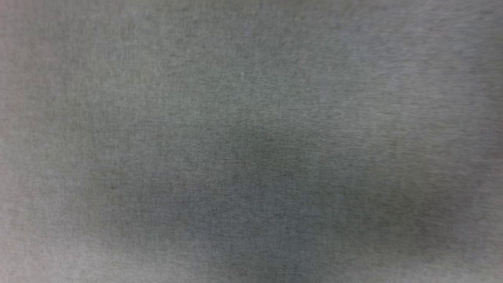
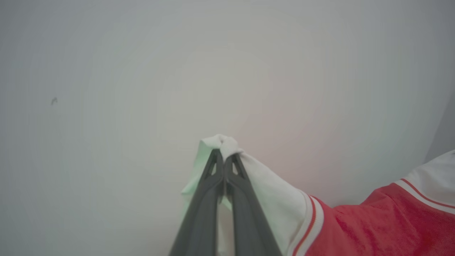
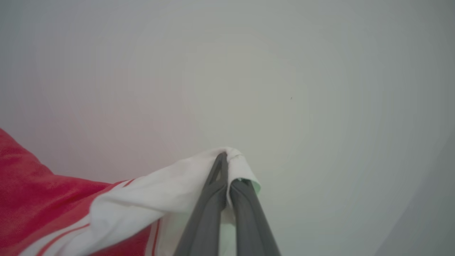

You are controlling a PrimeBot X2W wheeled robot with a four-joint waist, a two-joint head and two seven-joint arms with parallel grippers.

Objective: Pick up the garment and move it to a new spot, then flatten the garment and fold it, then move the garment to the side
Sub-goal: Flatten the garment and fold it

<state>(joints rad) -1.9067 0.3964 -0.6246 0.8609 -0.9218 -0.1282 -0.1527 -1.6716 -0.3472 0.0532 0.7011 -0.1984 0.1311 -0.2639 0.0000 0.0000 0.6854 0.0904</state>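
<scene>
Garment [image 2: 373, 224]: strung between both arms, gripped at each end; cannot tell whether hanging clear of the pale surface [image 2: 142, 89] or lying on it

Left gripper [image 2: 224, 156]: closed tight on a bunched white sleeve end [image 2: 227, 142], fingers pressed together with cloth pinched at the tips. Right gripper [image 3: 225, 160]: clamped in the same way on the other white sleeve end [image 3: 236, 158], no gap visible between the fingers.

Governing relation: from the left wrist, runs off from the fingertips toward the lower right of that view, white sleeve first, then striped band [image 2: 312, 220], then red body. From the right wrist, runs the mirror way, toward the lower left, red body [image 3: 32, 192] farthest from the tips. Long axis judged sleeve to sleeve, along the line between the grippers. Neither arm judged nearer, each holding its own end. Flattening judged to depend on drawing the two ends apart evenly along that line, then lowering together.

Differences between views: left wrist view adds a second white panel with striped trim [image 2: 437, 177] at the right edge. Head view presents a blurred grey textured field [image 1: 251, 141], identity not determinable, no aid in placing the cloth
</scene>
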